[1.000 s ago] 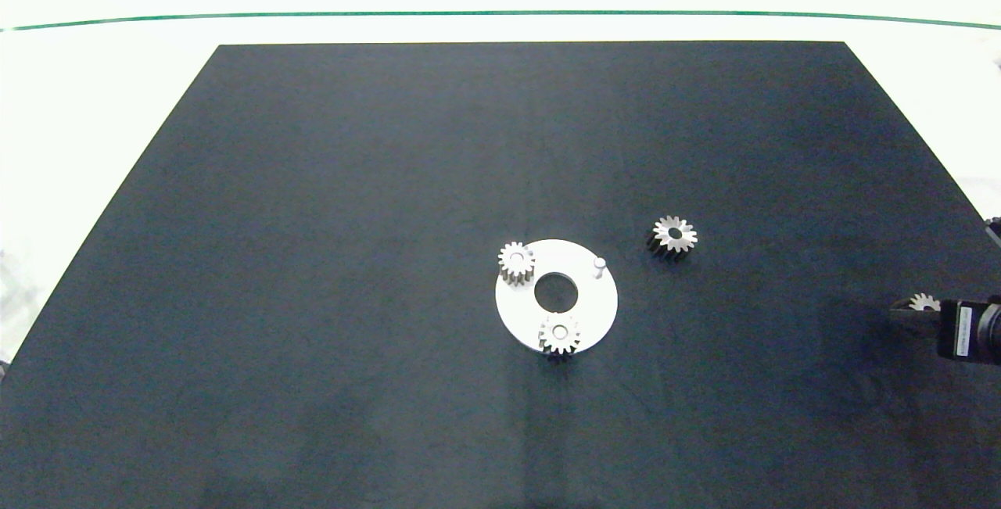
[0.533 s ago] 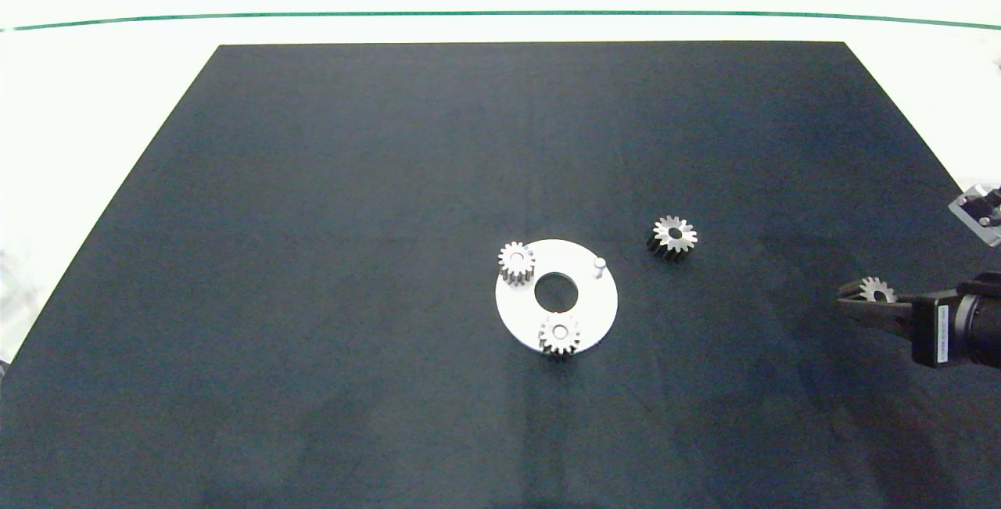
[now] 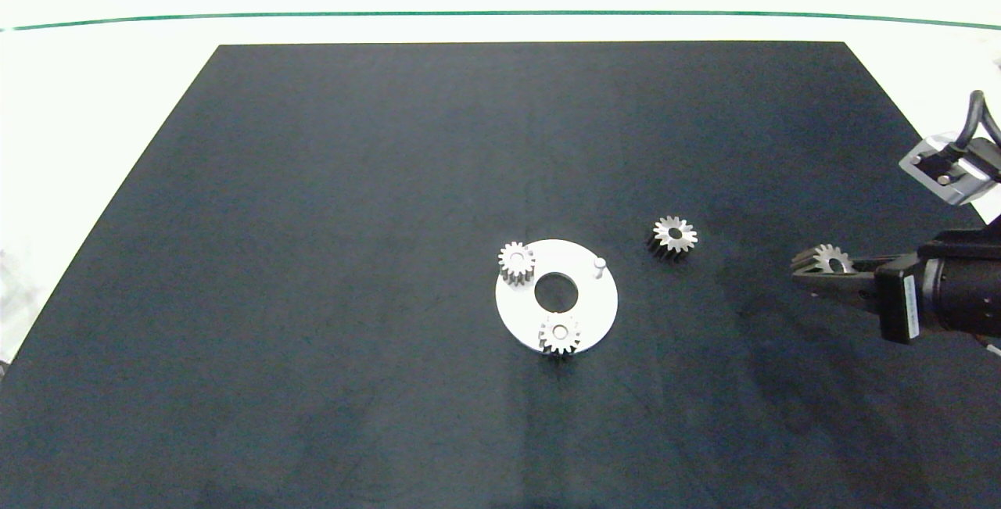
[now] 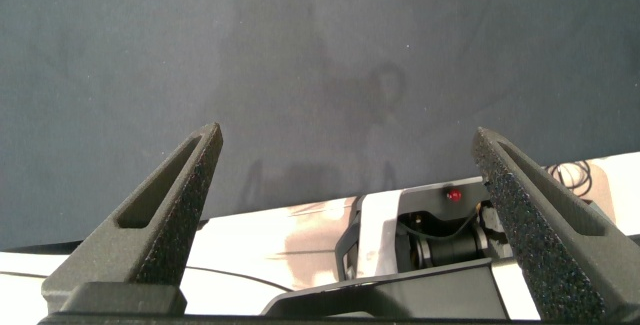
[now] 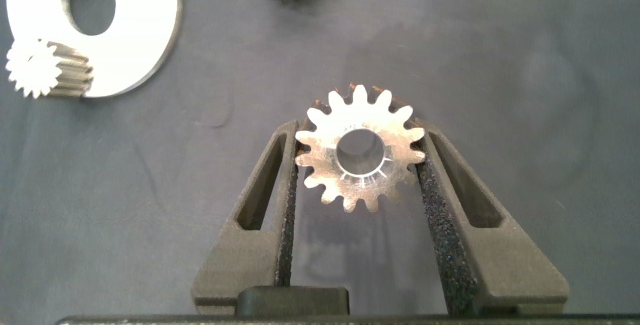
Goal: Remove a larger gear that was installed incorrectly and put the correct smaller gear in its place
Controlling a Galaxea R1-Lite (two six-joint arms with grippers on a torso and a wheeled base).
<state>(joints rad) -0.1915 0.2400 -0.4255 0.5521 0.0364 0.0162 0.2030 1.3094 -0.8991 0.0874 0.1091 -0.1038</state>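
Above the mat's right side, right claw point(image 3: 805, 273) grips the smaller gear point(image 5: 360, 150).

The right arm reaches in from the right side over the table, its claw point(image 3: 805, 274) pointing mostly down and tilted to the left. Its two grey fingers point(image 5: 440, 205) are closed tight against opposite sides of the small gear point(image 5: 360, 155), gripping it. The left claw point(image 4: 350, 225) sits out of the overhead view, fingers spread wide apart and holding nothing.
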